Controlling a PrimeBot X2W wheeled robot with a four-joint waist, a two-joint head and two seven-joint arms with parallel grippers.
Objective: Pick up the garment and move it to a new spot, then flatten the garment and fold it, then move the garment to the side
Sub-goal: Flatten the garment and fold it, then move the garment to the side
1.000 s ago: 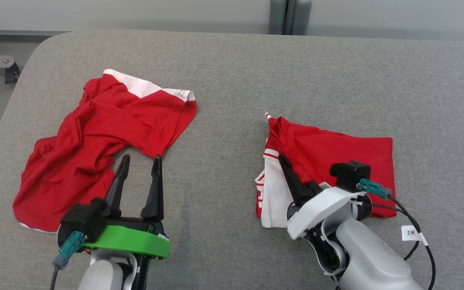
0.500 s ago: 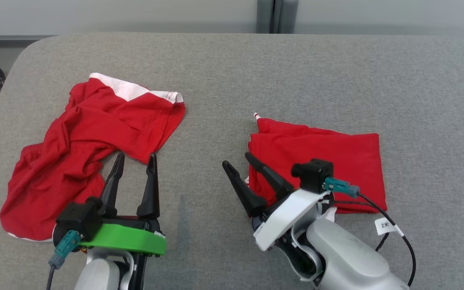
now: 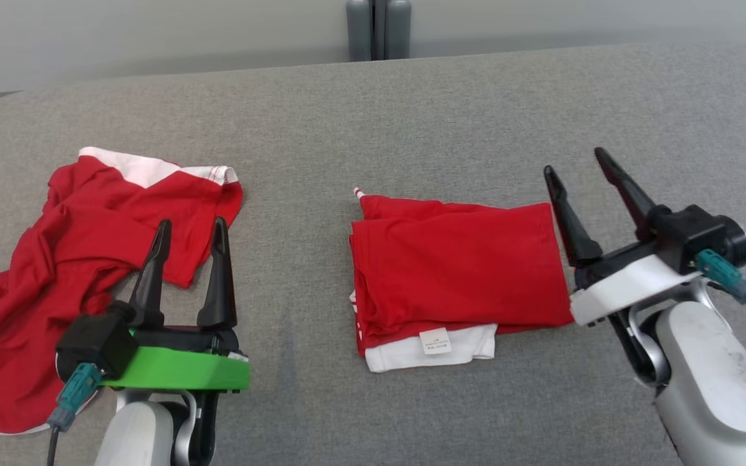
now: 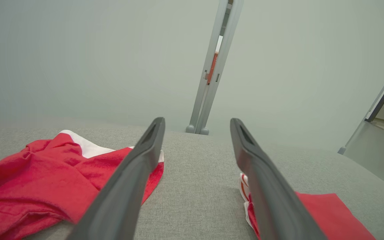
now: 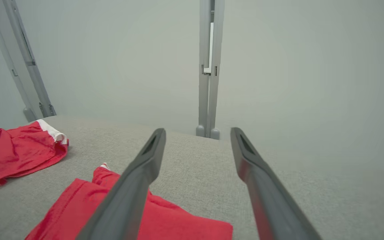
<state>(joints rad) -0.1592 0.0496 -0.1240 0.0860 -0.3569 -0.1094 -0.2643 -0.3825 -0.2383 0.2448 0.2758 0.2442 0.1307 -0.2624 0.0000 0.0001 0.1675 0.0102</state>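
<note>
Jaws apart, folded garment (image 3: 457, 265), head view adds apparent label (image 3: 434, 341)

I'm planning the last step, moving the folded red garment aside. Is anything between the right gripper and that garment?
Nothing visible. The right gripper, jaws open, hangs beside the right edge of the folded garment, with just grey surface around them. The crumpled garment lies off to the far left.

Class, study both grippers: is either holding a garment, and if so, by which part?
Nothing is held. The left gripper and right gripper both stand open; the folded red-and-white fabric garment lies free on the grey padded table.
</note>
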